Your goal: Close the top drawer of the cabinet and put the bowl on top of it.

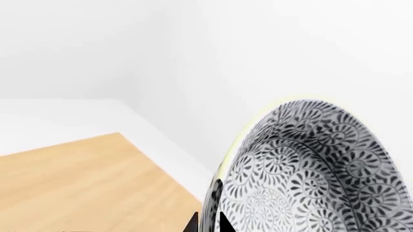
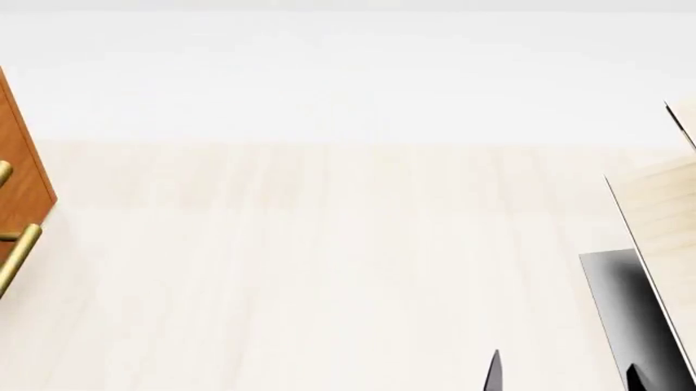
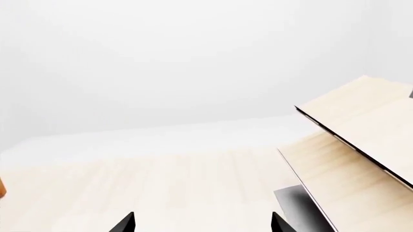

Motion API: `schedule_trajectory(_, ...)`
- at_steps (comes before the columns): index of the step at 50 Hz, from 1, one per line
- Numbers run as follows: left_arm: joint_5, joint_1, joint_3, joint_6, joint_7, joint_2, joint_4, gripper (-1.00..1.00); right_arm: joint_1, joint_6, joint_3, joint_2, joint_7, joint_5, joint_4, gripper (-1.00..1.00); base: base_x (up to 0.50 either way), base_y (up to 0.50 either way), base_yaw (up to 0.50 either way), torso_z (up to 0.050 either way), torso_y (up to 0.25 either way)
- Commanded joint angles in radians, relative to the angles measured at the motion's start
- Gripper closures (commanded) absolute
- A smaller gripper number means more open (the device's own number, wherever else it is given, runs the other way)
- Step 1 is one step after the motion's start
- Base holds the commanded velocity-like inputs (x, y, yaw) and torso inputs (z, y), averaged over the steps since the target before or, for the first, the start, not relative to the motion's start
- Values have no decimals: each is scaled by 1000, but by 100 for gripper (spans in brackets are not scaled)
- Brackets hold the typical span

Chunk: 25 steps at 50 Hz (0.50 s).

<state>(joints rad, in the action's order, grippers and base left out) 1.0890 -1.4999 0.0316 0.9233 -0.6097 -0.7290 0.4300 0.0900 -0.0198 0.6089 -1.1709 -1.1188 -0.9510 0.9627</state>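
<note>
My left gripper shows only as dark finger tips at the frame edge in the left wrist view, closed on the rim of the bowl, which is tilted and cut off by the frame. Beyond it lie a tan wooden surface and white walls. My right gripper shows two dark tips standing well apart, holding nothing. Further off, the pale wooden rack on its black base is partly cropped. In the head view only a sliver of the cabinet appears, with two brass handles; I cannot tell whether the top drawer is shut
</note>
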Motion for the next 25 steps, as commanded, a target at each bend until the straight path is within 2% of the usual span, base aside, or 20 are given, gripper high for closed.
schedule_trajectory(1, 3, 21, 22, -19, 3, -23, -8, 100, 17, 17, 3, 4, -3, -8, 5, -100, 0, 0, 0, 0, 0)
schedule_trajectory(25, -21, 45, 82, -97, -74, -28, 20, 100, 10, 5, 7, 7, 6, -5, -12, -100, 0, 0, 0, 0, 0)
